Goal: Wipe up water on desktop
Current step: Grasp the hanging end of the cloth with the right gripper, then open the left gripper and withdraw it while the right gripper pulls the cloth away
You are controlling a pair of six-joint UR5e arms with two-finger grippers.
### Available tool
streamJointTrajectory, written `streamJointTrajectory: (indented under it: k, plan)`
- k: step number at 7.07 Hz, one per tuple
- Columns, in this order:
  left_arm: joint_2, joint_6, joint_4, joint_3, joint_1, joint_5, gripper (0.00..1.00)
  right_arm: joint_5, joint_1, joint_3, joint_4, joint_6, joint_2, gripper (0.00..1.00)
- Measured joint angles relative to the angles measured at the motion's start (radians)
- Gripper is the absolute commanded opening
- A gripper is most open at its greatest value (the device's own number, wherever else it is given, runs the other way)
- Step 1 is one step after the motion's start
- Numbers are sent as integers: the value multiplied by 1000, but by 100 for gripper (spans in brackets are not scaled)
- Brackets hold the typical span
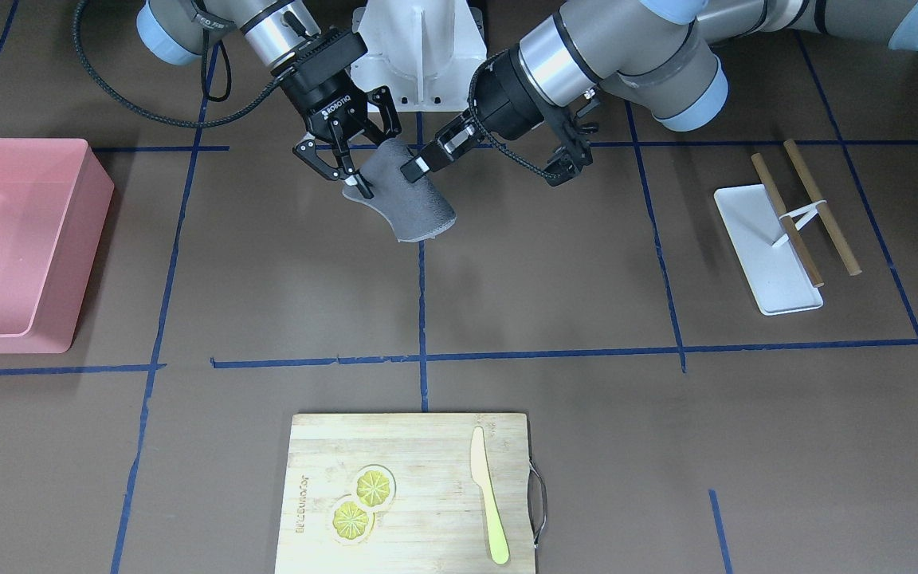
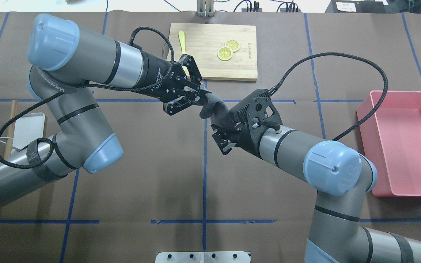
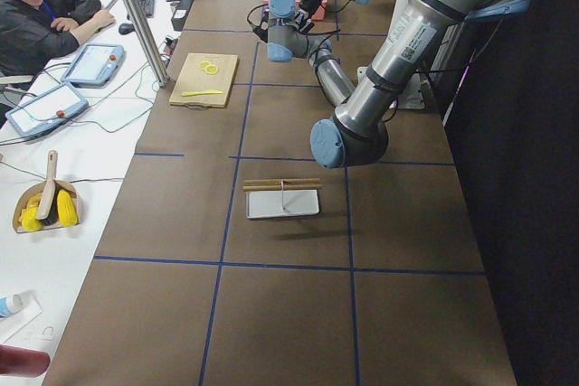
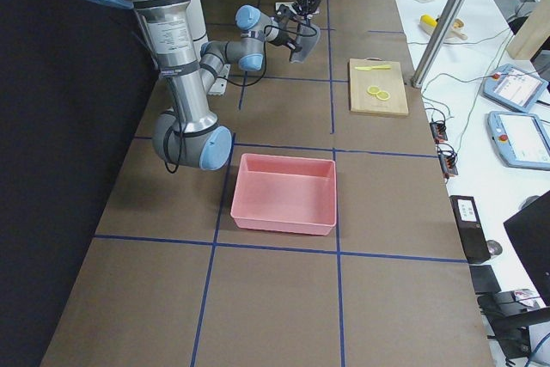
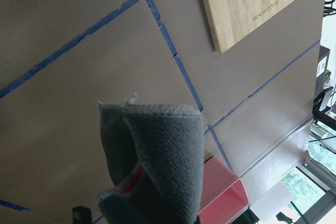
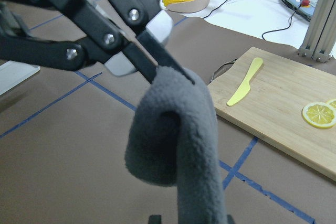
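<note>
A grey cloth (image 1: pixel 415 203) hangs above the dark-brown desktop (image 1: pixel 547 263) near the robot's base, between my two grippers. My left gripper (image 1: pixel 411 169) is shut on the cloth's upper fold. In the right wrist view its fingers (image 6: pixel 142 45) pinch the top of the cloth (image 6: pixel 178 145). My right gripper (image 1: pixel 360 185) is closing on the cloth's other end. In the overhead view the cloth (image 2: pixel 216 109) spans from the left gripper (image 2: pixel 204 95) to the right gripper (image 2: pixel 220 126). The left wrist view shows the cloth (image 5: pixel 157 166) close up. I see no water on the desktop.
A pink bin (image 1: pixel 13 239) stands on the robot's right side. A bamboo cutting board (image 1: pixel 435 446) with two lemon slices and a yellow knife (image 1: pixel 489 498) lies at the far edge. A white tray (image 1: pixel 770 247) with wooden sticks lies on the left side.
</note>
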Motion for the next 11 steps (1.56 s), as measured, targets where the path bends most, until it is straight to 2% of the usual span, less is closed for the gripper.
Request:
streamJointTrajectory:
  k: [3,4,5,6,11]
  plan:
    - [0,1,0,0,0,0,7,0,-1,2,0,36,0,0]
    - [0,1,0,0,0,0,11,0,-1,2,0,43,0,0]
    - [0,1,-1,0,0,0,90,0,-1,3,0,46,0,0]
    - [0,5,-2,0,1,0,100,0,-1,4,0,47,0,0]
    - [2,32,-5,-2,12,-1,100,0,0,8,0,47,0,0]
